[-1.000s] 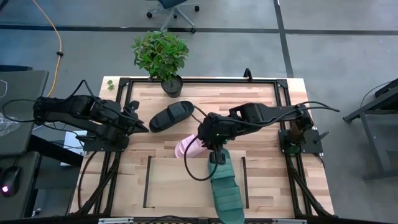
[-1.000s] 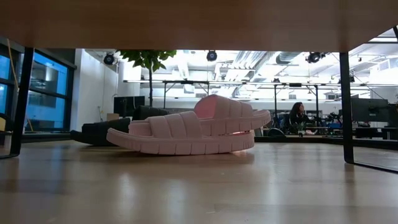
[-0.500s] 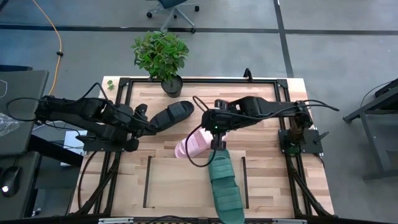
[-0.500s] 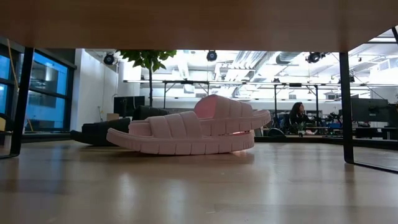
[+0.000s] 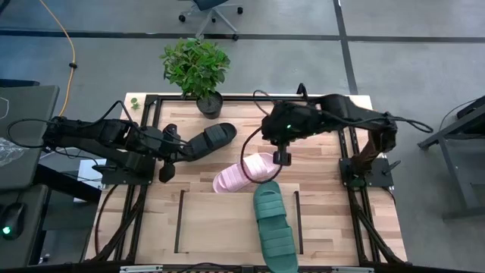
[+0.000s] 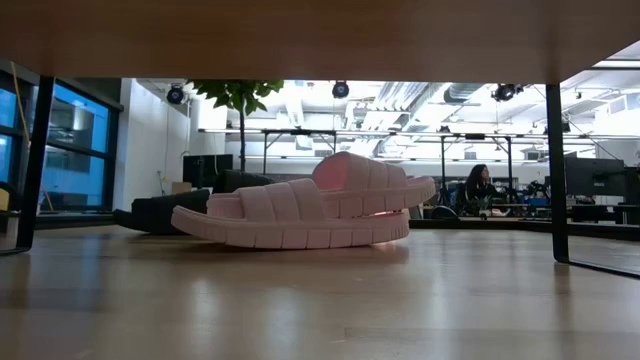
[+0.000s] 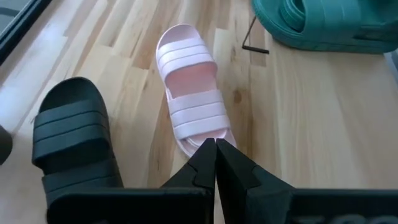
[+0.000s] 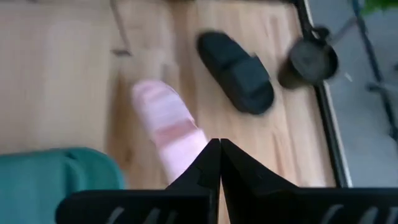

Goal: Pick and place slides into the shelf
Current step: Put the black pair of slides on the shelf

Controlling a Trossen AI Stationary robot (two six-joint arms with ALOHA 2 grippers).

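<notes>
The teal slide (image 5: pixel 273 224) lies flat on the shelf (image 5: pixel 180 221), against its right rail, its near end reaching the table's front edge. The pink slide (image 5: pixel 244 174) (image 7: pixel 193 93) lies on its sole mid-table, just beyond the shelf. Farther back the black slide (image 5: pixel 209 141) (image 7: pixel 78 146) rests on the table. My right gripper (image 5: pixel 282 158) (image 8: pixel 219 144) hangs shut above the table, just right of the pink slide, holding nothing. My left gripper (image 5: pixel 183 154) (image 7: pixel 216 144) is shut beside the black slide's heel and points at the pink slide.
A potted plant (image 5: pixel 197 70) stands at the far edge, left of centre. A black outer frame (image 5: pixel 345 114) runs round the tabletop. Bare shelf wood (image 5: pixel 216 227) lies left of the teal slide. In the low view the pink slide (image 6: pixel 310 205) stands before the black one (image 6: pixel 160 212).
My right gripper has drawn away from the teal slide's far end, rising and going toward the table's far right; the teal slide stays lying on the shelf. My left gripper has gone a little toward the right, closer to the black slide.
</notes>
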